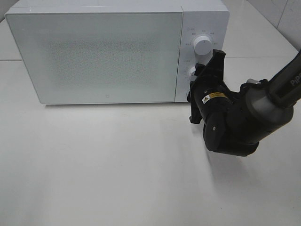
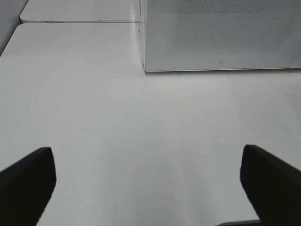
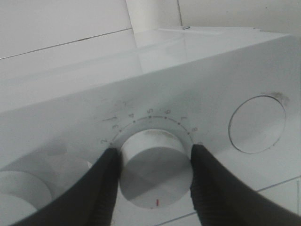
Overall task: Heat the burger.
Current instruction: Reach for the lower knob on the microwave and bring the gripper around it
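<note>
Lower dial (image 1: 191,72) half-hidden behind right jaws

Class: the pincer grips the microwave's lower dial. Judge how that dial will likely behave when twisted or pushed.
The lower dial looks smooth and glossy, so the right pincer may slip. Rigid plastic, it probably won't deform. Fixed to the microwave, it should rotate, not lift off.

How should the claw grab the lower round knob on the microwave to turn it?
Grip the lower knob by its curved side wall, one finger on each opposite side, coming straight at the front panel. It sticks out as a short drum with a flat face, so only the sides offer a hold. The right claw sits exactly that way.
</note>
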